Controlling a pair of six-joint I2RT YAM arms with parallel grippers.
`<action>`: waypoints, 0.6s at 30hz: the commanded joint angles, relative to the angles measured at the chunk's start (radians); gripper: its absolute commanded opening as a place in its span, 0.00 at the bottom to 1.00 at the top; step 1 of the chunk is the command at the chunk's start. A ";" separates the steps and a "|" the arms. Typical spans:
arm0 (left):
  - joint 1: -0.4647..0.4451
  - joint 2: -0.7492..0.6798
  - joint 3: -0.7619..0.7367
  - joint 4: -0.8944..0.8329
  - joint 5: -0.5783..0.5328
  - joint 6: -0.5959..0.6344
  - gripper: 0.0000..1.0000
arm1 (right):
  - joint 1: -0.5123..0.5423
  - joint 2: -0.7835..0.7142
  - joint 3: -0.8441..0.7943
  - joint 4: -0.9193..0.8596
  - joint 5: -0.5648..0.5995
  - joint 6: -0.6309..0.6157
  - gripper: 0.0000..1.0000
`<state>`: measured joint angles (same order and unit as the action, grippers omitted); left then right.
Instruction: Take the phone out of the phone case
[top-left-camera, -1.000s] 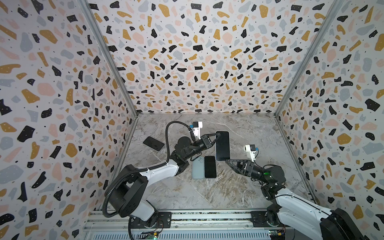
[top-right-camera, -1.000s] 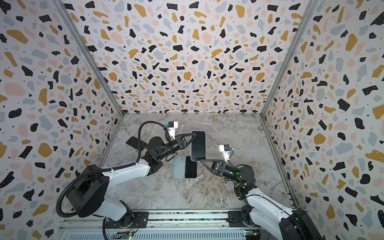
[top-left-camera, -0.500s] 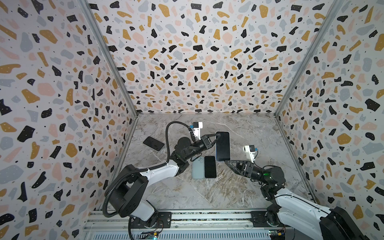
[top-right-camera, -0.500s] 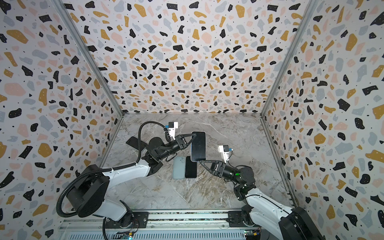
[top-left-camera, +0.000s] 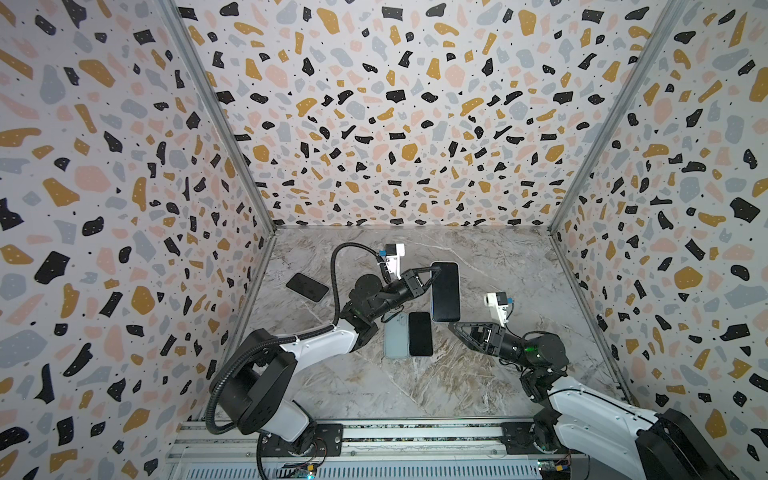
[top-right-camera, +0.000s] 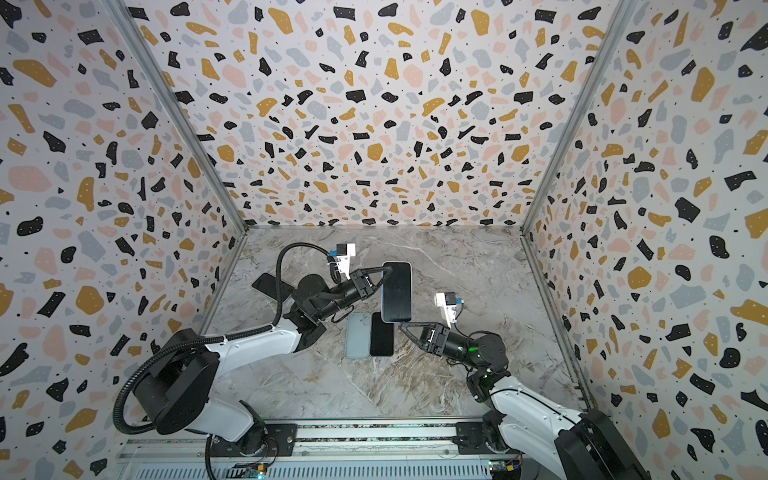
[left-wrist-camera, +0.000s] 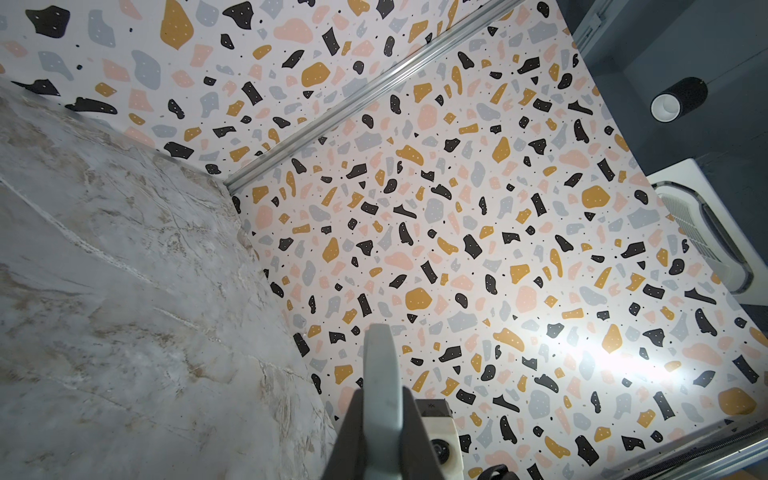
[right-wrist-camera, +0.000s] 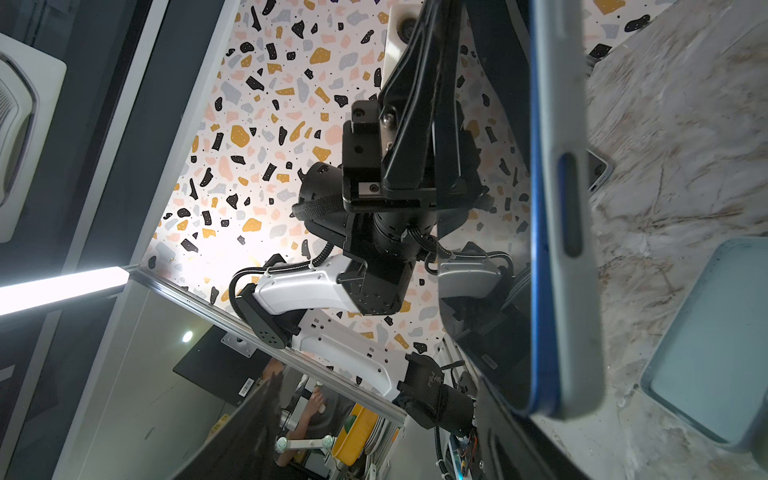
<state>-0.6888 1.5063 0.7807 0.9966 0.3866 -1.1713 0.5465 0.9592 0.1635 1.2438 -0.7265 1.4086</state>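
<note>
A blue phone (top-left-camera: 445, 291) (top-right-camera: 397, 291) in a grey phone case (right-wrist-camera: 582, 291) is held roughly flat above the table, with its dark screen facing the top views. My left gripper (top-left-camera: 434, 272) (top-right-camera: 386, 272) (left-wrist-camera: 381, 399) is shut on its long left edge, and the case's rim (left-wrist-camera: 380, 374) shows between the fingers. My right gripper (top-left-camera: 455, 326) (top-right-camera: 405, 328) (right-wrist-camera: 378, 386) is open just under the phone's lower right corner. That corner lies close beside one finger (right-wrist-camera: 503, 440), with nothing held.
An empty light-blue case (top-left-camera: 395, 336) (top-right-camera: 358, 336) (right-wrist-camera: 706, 353) and a bare black phone (top-left-camera: 420, 334) (top-right-camera: 382, 334) lie side by side beneath the held phone. Another dark phone (top-left-camera: 306, 286) (top-right-camera: 270, 284) lies by the left wall. Patterned walls close in three sides.
</note>
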 joint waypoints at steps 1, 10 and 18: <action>-0.003 -0.006 0.017 0.116 0.006 -0.013 0.00 | 0.004 -0.001 0.004 0.039 0.005 -0.013 0.75; -0.006 -0.007 -0.001 0.132 0.023 -0.010 0.00 | -0.025 0.001 0.009 0.029 0.016 -0.007 0.75; -0.017 -0.001 -0.007 0.157 0.038 -0.011 0.00 | -0.057 0.012 0.010 0.033 0.009 0.005 0.75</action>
<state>-0.6918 1.5063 0.7788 1.0340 0.3874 -1.1709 0.5045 0.9680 0.1635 1.2446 -0.7231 1.4132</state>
